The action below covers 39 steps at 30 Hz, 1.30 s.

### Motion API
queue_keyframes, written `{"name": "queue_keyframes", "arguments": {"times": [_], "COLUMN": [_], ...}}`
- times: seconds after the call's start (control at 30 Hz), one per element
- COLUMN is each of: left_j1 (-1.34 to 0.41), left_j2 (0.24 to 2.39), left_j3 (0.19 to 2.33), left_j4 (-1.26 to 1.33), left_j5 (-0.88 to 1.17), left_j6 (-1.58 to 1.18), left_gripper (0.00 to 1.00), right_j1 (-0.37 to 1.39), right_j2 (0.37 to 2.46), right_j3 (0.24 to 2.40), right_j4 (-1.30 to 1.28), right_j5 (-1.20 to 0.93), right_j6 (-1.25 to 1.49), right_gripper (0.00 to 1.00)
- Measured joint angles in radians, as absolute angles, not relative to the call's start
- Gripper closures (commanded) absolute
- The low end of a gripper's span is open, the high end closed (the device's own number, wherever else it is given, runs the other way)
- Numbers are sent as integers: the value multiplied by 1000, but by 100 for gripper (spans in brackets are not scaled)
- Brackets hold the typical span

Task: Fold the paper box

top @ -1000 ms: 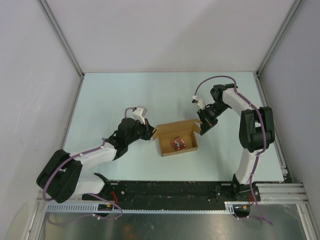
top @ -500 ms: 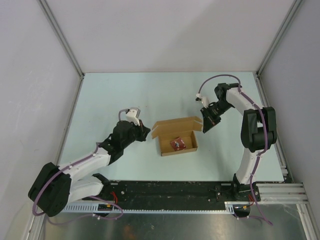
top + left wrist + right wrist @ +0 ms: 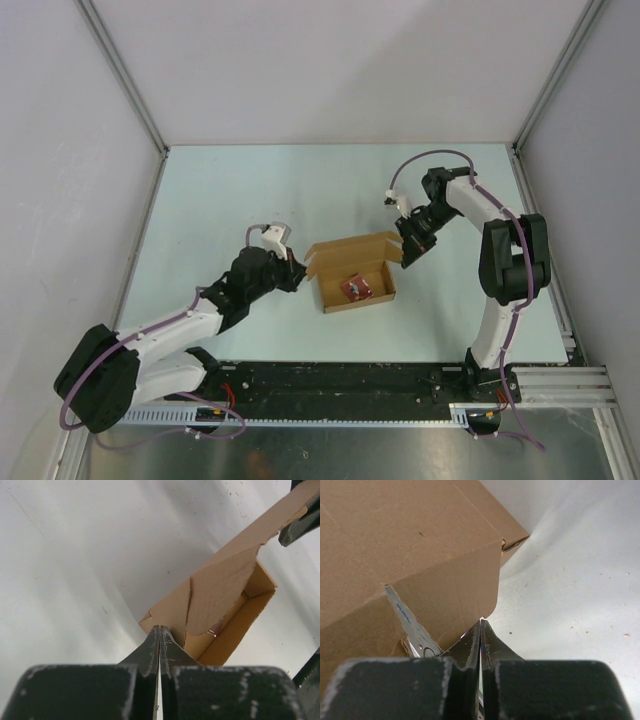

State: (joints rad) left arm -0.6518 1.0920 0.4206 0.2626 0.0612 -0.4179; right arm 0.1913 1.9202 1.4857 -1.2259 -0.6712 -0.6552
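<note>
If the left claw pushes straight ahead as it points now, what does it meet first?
Probably the paper box: its side flap sits right ahead of the shut left claw, gap unclear.

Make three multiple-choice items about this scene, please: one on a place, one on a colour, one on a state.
1. Where does the small red packet lie?
A. inside the paper box
B. beside the box, on its left
C. behind the box

2. Which colour has the paper box?
A. white
B. brown
C. blue

3. How does the left end effector stand?
A. wide open
B. shut
C. closed around the packet

Answers:
1 A, as the top view shows the packet on the floor of the open box.
2 B, as every view shows plain brown cardboard.
3 B, as the left wrist view shows its fingers meeting with no gap, and nothing between them.
</note>
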Motion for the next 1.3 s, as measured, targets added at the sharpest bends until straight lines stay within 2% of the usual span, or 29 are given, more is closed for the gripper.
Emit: {"name": "queue_keyframes", "arguments": {"times": [1.3], "left_j1": [-723], "left_j2": [1114], "left_j3": [413], "left_j4": [332], "left_j5": [106], "left_j6": [-469], "left_gripper": [100], "right_j1": [283], "right_j2": [1913], "right_j3": [1470], "right_j4": [-1277], "right_j5": [-769], "right_j6": [-693], "right_gripper": [100]}}
